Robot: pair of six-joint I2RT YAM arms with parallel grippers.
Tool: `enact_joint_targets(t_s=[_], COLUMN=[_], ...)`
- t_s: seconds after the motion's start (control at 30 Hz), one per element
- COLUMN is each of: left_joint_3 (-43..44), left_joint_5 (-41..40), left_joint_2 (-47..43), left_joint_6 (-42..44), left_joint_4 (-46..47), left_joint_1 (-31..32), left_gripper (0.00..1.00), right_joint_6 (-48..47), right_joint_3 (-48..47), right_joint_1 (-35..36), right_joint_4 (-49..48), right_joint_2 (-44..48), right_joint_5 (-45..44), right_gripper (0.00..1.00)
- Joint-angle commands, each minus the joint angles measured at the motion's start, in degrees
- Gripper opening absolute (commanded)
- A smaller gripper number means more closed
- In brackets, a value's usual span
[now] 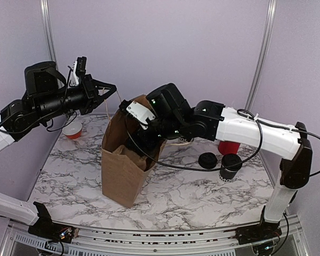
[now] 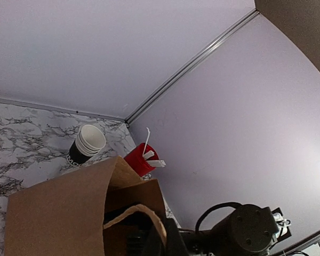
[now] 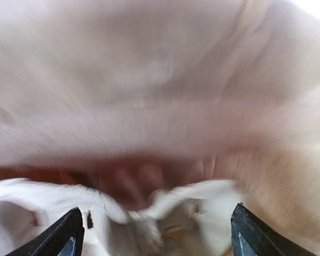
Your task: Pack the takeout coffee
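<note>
A brown paper bag stands open left of the table's middle. My right gripper reaches down into its mouth. In the right wrist view the right gripper is open and empty, its fingertips wide apart over crumpled white paper on the blurred bag floor. My left gripper is raised behind the bag and shut on the bag's paper handle, holding that side up. The lidded takeout coffee cup stands at the right front of the table.
At the right stand a red holder with white sticks, a low pile of black lids and a black cup with a black lid on. A red bowl sits at the far left. Walls close the back and sides.
</note>
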State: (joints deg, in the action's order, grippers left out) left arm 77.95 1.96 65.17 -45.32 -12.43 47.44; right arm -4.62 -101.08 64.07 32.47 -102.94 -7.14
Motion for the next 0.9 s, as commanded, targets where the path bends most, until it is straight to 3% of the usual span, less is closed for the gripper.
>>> enact_joint_targets(t_s=[0.0,0.43,0.67,0.87], left_joint_3=[-2.15,-7.82,-7.54,-8.3], left_joint_5=[-0.45,0.95,-6.06,-10.46], left_joint_2=[-1.56,-3.36,-4.84,-6.29], left_joint_6=[-2.51,-4.34,-2.34,-1.32], left_joint_4=[-0.74,0.62,-6.14,-8.45], left_joint_1=[-2.09,-4.75,-5.52,-5.77], left_gripper=[0.0,0.0,0.0,0.0], right_joint_6=[-0.71,0.32,0.67,0.84], right_joint_3=[-3.8,-4.3,-2.68,4.95], right_joint_1=[0.28,0.35,0.31,0.23], right_joint_4=[1.66,-0.56,-5.04,-13.89], right_joint_2=[1.36,2.03,6.18,13.28], right_joint_5=[-0.06,3.36,4.03,3.48], right_gripper=[0.94,0.99,1.0,1.0])
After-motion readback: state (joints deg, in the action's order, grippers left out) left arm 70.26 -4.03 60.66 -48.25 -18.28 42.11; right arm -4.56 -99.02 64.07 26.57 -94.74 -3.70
